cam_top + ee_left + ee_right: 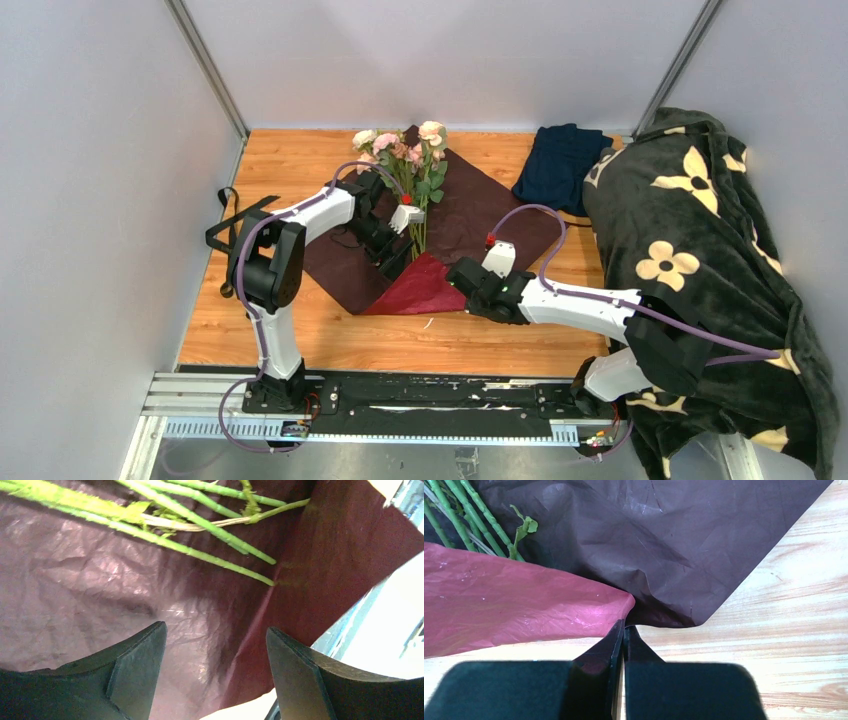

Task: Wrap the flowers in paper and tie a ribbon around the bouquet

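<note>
The flowers (408,150), pale pink and cream roses, lie on the paper (475,215), blooms at the far end. Their green stems (200,525) run toward the arms. The paper's near corner is folded up over the stem ends, showing a bright red face (425,290). My right gripper (624,626) is shut on the paper at the tip of that fold (629,602). Just above the paper's left part, near the stem ends, my left gripper (216,645) hangs open and holds nothing. The black ribbon (236,215) lies in loops at the table's left edge.
A folded navy cloth (560,165) lies at the back right. A dark green blanket with cream flower shapes (700,250) is heaped over the right side. Grey walls close in the wooden table (300,340) on three sides.
</note>
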`<state>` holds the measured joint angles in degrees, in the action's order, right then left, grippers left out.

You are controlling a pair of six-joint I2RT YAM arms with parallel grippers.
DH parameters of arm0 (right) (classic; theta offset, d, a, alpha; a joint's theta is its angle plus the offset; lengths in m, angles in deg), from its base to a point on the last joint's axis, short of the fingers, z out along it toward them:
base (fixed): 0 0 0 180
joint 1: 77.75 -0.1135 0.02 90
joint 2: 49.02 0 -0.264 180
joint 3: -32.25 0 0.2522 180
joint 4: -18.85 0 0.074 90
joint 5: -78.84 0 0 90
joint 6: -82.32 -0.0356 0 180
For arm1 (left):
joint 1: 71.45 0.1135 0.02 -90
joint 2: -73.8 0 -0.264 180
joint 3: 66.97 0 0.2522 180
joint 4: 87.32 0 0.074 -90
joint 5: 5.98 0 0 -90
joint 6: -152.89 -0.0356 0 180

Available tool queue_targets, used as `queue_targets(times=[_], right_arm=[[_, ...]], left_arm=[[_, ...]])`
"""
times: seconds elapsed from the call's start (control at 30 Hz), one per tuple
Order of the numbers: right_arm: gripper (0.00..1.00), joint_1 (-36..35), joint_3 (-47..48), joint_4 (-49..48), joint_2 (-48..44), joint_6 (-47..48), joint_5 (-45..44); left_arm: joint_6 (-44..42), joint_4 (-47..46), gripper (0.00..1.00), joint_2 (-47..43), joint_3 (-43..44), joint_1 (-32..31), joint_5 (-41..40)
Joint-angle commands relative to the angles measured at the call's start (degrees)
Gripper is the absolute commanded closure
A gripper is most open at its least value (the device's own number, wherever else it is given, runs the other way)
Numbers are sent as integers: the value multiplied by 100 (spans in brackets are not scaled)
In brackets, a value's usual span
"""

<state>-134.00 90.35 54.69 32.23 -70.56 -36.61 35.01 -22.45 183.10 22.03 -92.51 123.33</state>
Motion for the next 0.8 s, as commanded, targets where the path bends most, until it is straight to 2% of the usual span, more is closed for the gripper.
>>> queue_targets(times=[0.0,0.1,0.17,0.27,0.33,0.43,0.57,0.77], right_arm=[[100,-114,12,123,-145,-88,-278],[100,-123,28,102,-123,-91,-243],[100,-123,55,118,-106,-34,-241],[100,-123,64,97,-101,37,-232],[100,-122,66,85,-105,56,-249],[100,-115,35,56,-133,62,-278],[100,-114,31,23,-138,100,-273],[100,-114,22,13,-158,146,-276]], left_arm=[[-146,32,22,-103,78,-30,577],[-54,31,25,-190,304,93,271],[138,-20,25,-349,561,589,482],[281,-17,24,-794,709,961,810],[-4,-30,18,-1353,352,840,926],[-359,-29,2,-1948,-225,457,1050],[-731,-33,0,-2034,-553,49,724],[-415,-611,0,-1398,-548,-223,-62]])
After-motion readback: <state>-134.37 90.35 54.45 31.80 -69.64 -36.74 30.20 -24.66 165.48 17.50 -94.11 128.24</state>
